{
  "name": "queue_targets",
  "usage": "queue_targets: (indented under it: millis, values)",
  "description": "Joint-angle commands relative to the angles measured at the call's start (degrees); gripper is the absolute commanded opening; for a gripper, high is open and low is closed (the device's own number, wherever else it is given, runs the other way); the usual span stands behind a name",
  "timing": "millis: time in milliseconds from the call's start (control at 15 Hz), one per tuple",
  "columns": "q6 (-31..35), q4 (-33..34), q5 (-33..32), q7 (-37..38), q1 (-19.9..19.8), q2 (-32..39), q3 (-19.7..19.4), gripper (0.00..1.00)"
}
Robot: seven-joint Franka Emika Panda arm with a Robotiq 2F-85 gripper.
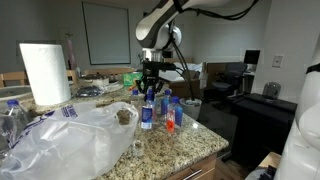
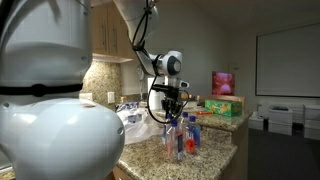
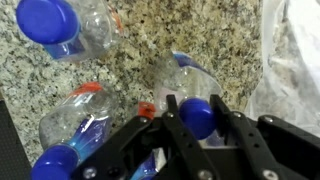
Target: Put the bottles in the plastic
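In the wrist view my gripper (image 3: 197, 120) is closing on the blue cap of an upright clear bottle (image 3: 197, 112), one finger on each side of the cap. Three more blue-capped bottles (image 3: 68, 28) (image 3: 72, 125) stand close by on the granite. In both exterior views the gripper (image 1: 150, 88) (image 2: 172, 108) points straight down over a cluster of bottles (image 1: 148, 113) (image 2: 180, 140); one of them has a red-orange patch on its label. The plastic (image 1: 70, 142) (image 2: 135, 125) lies crumpled on the counter beside the cluster and shows at the wrist view's right edge (image 3: 295, 60).
A tall white paper towel roll (image 1: 45, 72) stands behind the plastic. Another bottle (image 1: 12, 116) sits at the far edge of the granite counter (image 1: 185, 148). Colourful boxes (image 2: 225, 100) lie at the counter's back. The counter edge drops off just past the bottles.
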Motion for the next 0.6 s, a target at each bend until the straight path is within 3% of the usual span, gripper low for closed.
queue_targets:
  millis: [0,267,533]
  values:
    - [0.29,0.44,-3.51,4.55,0.81,0.39,0.08,0.11]
    - [0.42,-0.48,-5.28,6.42,1.47,-1.27,0.33,0.10]
    - [4.13,-2.23,-2.24,3.03,1.43,-6.34,0.48,0.10]
